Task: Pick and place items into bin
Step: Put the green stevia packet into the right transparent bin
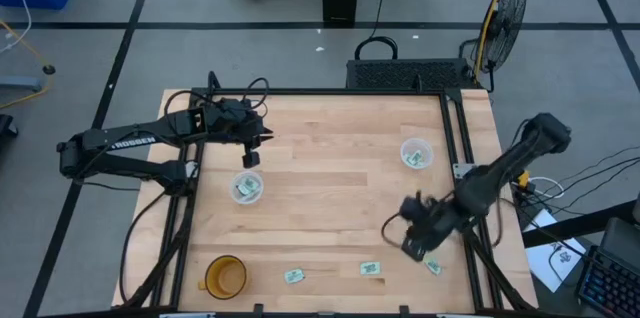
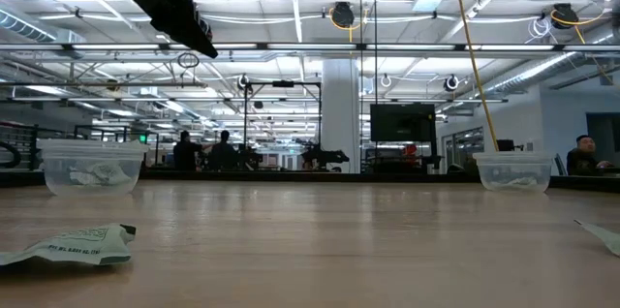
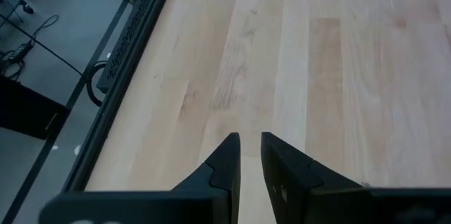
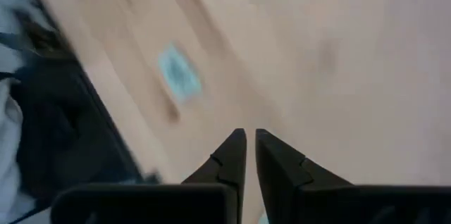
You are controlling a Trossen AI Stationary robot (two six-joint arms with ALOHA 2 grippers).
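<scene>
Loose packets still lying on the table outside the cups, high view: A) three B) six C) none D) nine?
A: three packets lie along the near edge, one beside the orange cup, one mid-edge, one under the right gripper; the rest are in the two clear cups.

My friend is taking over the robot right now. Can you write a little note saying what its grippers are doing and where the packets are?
Left gripper: empty, nearly shut, high above bare table behind the left clear cup.
Right gripper: empty, nearly shut, low near the table's front right.
Done: packets already sit in the left cup and the right clear cup.
Left: three loose packets along the front edge. The orange cup looks empty.
</scene>
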